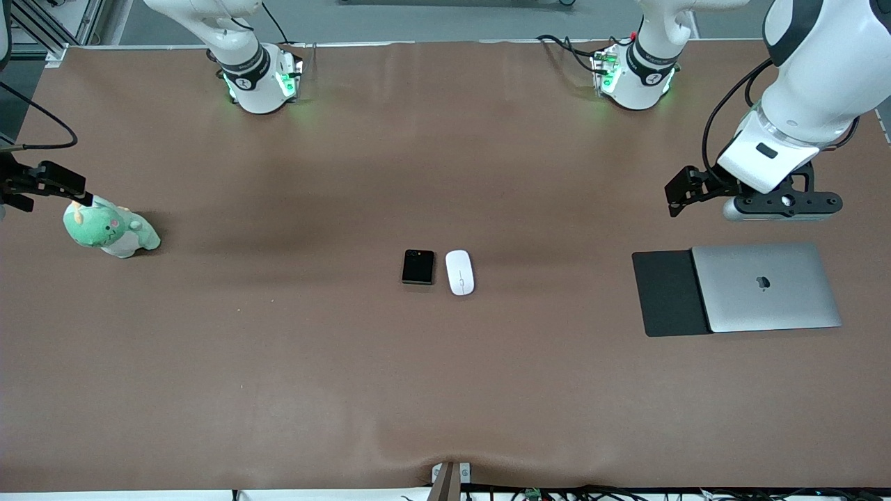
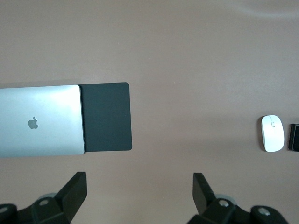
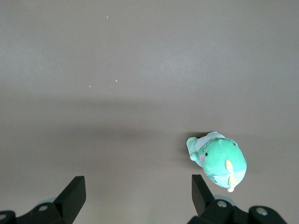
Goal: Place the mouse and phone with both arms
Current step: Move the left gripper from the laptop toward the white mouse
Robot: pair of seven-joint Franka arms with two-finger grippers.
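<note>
Lying side by side mid-table, the mouse [image 1: 459, 272] is placed toward the wide-open left gripper [image 1: 686, 189], the phone [image 1: 418, 266] toward the wide-open right gripper [image 3: 135, 196].

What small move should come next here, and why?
Probably the left gripper should swing from beside the laptop toward the mouse. Mouse and phone lie untouched, side by side mid-table, the mouse toward the left arm's end. Both grippers are open and empty; the right gripper hangs by the plush toy.
</note>
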